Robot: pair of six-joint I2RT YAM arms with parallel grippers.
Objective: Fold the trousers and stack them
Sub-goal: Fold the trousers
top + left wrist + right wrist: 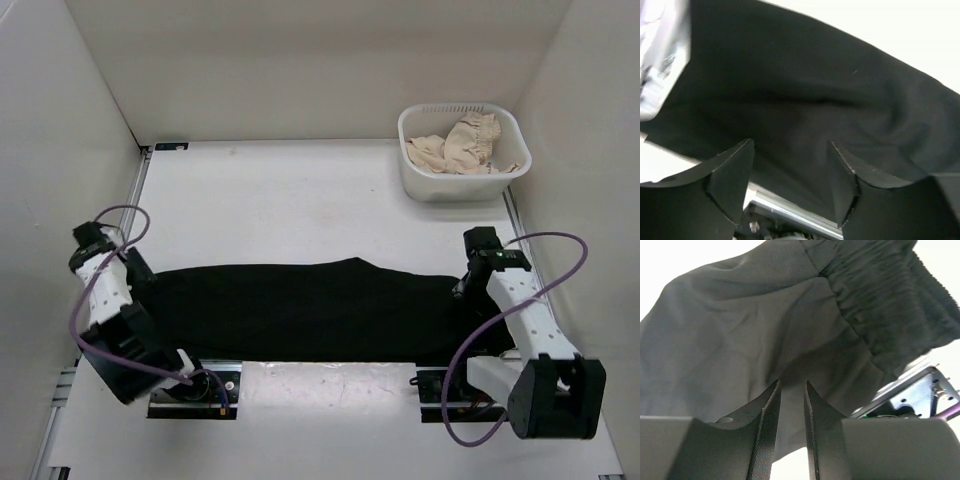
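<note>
Cable [126, 208] in purple looped above the left arm [108, 295], arm bent low over the near-left part of the counter [300, 190]; left jaws wide apart in the wrist view, nothing between them, poised just above dark cloth; black trousers [300, 310] laid out flat in one long band across the near half of the counter, reaching from one arm to the other; slight hump along the far edge near the middle; gathered elastic waistband [880, 300] at the right end, showing in the right wrist view; right jaws nearly together, only a thin slit left between them, no cloth pinched in it, tips aimed at the fabric just short of the waistband; right arm [525, 315] folded back along the right side; farther back, in the right corner, white basket [415, 175] with beige cloth [462, 145] crumpled inside, well apart from the trousers.
</note>
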